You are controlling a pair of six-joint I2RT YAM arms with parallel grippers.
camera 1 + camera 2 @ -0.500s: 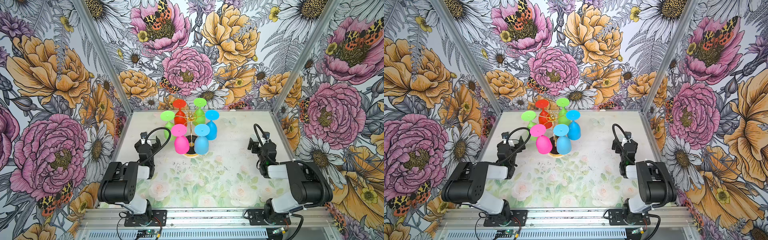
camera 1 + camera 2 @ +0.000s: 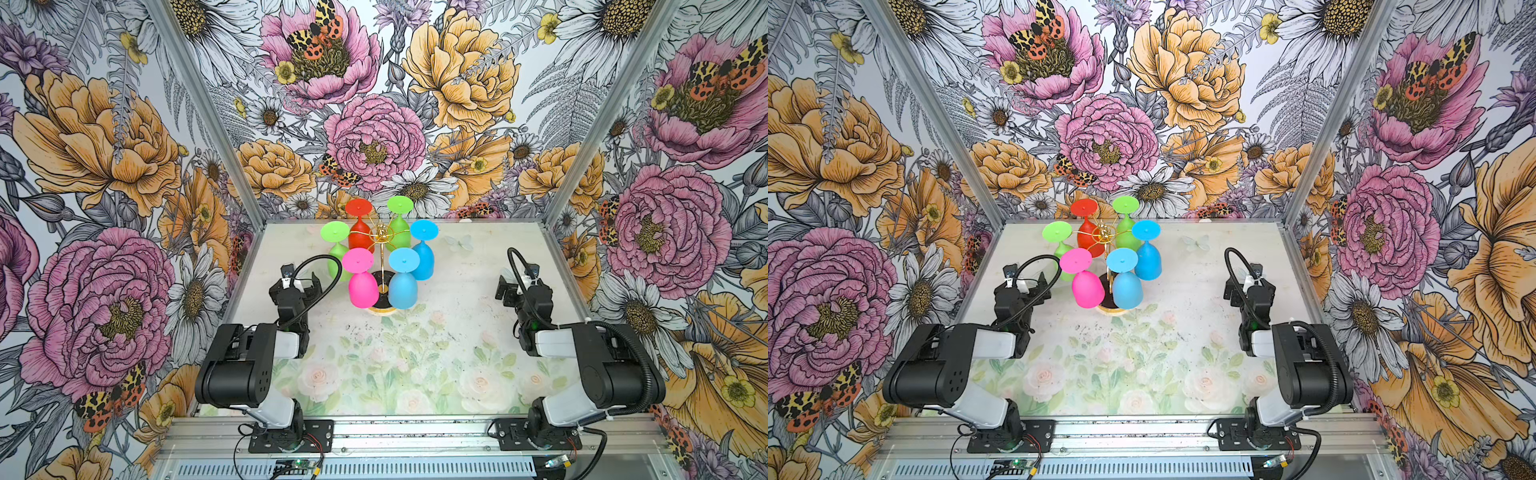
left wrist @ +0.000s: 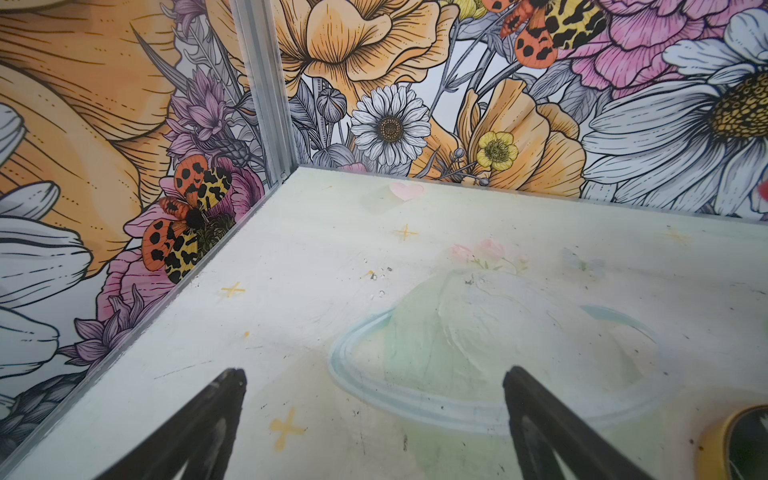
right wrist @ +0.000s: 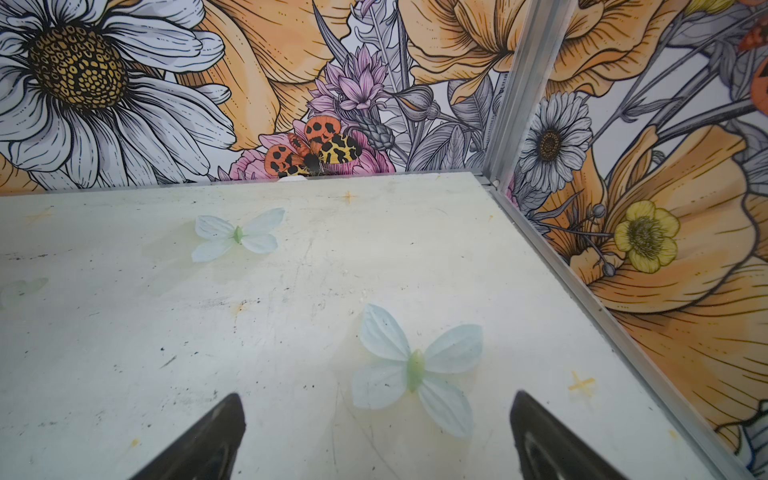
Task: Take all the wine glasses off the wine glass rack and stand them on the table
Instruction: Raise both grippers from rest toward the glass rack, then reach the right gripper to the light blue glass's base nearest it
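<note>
The rack (image 2: pixel 381 240) stands toward the back wall (image 2: pixel 374 137), mid-width, with six glasses (image 2: pixel 363 286) hanging bowl-down from it. The front half of the surface (image 2: pixel 415 365) lies wide open, and so does the stretch right of the rack. The left claw (image 2: pixel 295 285), jaws spread wide and empty, sits low just left of the rack, with a green glass (image 2: pixel 335 231) nearest it. The right claw (image 2: pixel 515 289), also gaping, sits by the right wall (image 2: pixel 665 208), well apart from the nearest blue glass (image 2: pixel 423 259). The left wrist view catches only the rack's gold-rimmed base (image 3: pixel 744 436) at the frame edge. The right wrist view gives bare surface and the back right corner.
</note>
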